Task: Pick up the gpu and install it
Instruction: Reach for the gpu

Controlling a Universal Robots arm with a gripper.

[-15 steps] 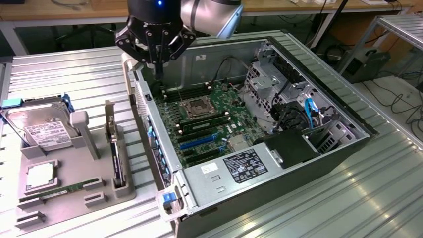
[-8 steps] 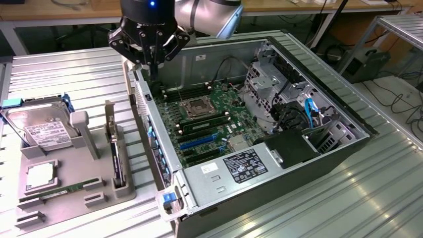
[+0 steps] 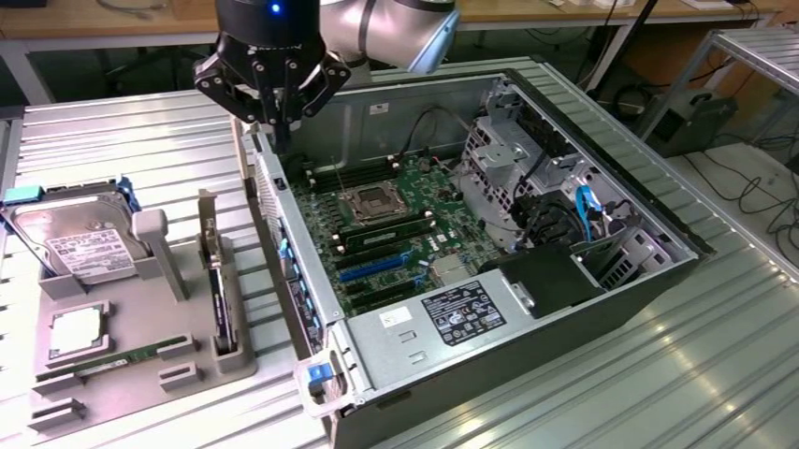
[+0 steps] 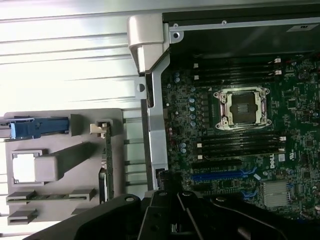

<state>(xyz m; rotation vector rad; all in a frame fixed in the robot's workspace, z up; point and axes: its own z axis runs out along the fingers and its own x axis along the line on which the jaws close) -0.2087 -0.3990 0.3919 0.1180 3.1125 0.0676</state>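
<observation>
GPU (image 3: 221, 297) stands on its long edge in a slot of the grey holder tray (image 3: 138, 374), between two grey uprights, its thin black body running from far to near. The tray lies on the ribbed metal table (image 3: 138, 140) at the exterior view's left, just beside the open computer case (image 3: 649, 281). Nothing touches the card.

On the same tray, further to the exterior view's left, a silver labelled hard drive (image 3: 81, 248) leans in its cradle. Nearer the camera a silver square chip (image 3: 75, 332) sits in a pocket, and a narrow green RAM stick (image 3: 119, 360) stands on its long edge.

The gripper (image 3: 280, 136) hangs above the far left corner of the case, over its rear wall, fingers pointing down. They are pressed together with nothing between them. It is well apart from the GPU, which lies nearer the camera and lower.

Inside the case the green motherboard (image 3: 399, 234) lies exposed, with the square CPU socket (image 3: 374, 201) towards the far side and a blue expansion slot (image 3: 374, 269) nearer the camera. The grey power supply (image 3: 437, 318) with its black label fills the near end, and a metal drive cage (image 3: 500, 168) with cables stands at the exterior view's right. No card sits in the blue slot.
</observation>
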